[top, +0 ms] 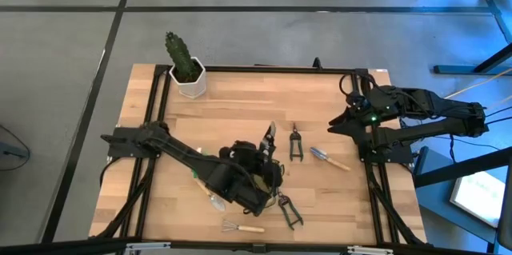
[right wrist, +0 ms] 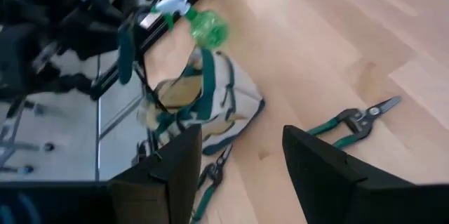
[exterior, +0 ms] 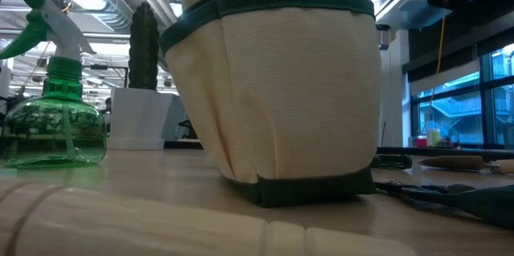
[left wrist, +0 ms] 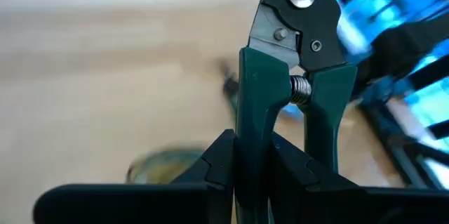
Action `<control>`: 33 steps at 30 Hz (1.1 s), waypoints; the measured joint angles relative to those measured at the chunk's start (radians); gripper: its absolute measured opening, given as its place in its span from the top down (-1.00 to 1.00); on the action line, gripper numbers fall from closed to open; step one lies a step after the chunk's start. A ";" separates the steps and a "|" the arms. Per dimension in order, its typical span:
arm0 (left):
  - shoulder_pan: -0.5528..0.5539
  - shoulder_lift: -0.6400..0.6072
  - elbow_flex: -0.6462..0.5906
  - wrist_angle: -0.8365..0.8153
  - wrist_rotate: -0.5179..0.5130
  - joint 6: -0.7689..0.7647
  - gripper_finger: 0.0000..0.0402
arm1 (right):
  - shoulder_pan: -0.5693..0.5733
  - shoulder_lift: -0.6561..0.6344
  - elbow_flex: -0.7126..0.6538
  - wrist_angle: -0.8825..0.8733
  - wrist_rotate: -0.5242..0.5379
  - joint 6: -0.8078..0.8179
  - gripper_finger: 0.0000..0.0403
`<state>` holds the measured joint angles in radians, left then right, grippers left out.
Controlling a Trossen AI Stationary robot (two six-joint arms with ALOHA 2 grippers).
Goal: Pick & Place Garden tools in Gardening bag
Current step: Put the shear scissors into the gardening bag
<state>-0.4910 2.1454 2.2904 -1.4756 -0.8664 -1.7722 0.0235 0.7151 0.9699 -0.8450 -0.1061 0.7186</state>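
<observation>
Pruning shears (left wrist: 295,112) clenched upright by one green handle in left gripper (left wrist: 249,161), poised over gardening bag (exterior: 277,87), probably for dropping in; right gripper (right wrist: 242,168) waits unclenched, well right of bag.

Woven canvas gardening bag (exterior: 277,87), pale wood table (top: 240,99), glossy green-plastic-handled steel shears (left wrist: 295,76)

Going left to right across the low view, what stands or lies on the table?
Green spray bottle → cactus in its white pot → gardening bag → dark shears lying at the right.
</observation>
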 joint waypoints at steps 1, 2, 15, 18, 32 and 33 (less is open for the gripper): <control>-0.001 0.021 0.036 -0.044 0.056 -0.037 0.77 | 0.000 -0.002 0.000 -0.008 -0.002 -0.002 0.00; -0.002 0.043 0.065 -0.077 0.105 -0.058 0.77 | 0.000 -0.006 0.000 -0.016 -0.002 -0.002 0.00; -0.033 0.077 0.031 -0.039 0.099 -0.166 0.77 | 0.000 -0.019 0.000 -0.008 0.006 -0.065 0.00; -0.031 0.107 0.031 -0.015 0.180 -0.152 0.77 | 0.000 -0.018 0.000 -0.008 0.006 -0.065 0.00; -0.061 0.071 0.066 -0.048 0.315 -0.217 0.77 | 0.000 -0.018 0.000 -0.011 0.001 -0.070 0.00; -0.058 0.054 0.062 -0.045 0.356 -0.210 0.77 | 0.000 -0.018 0.000 -0.008 0.001 -0.072 0.00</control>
<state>-0.5485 2.1995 2.3528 -1.5210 -0.5099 -1.9827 0.0235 0.6968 0.9703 -0.8535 -0.1055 0.6467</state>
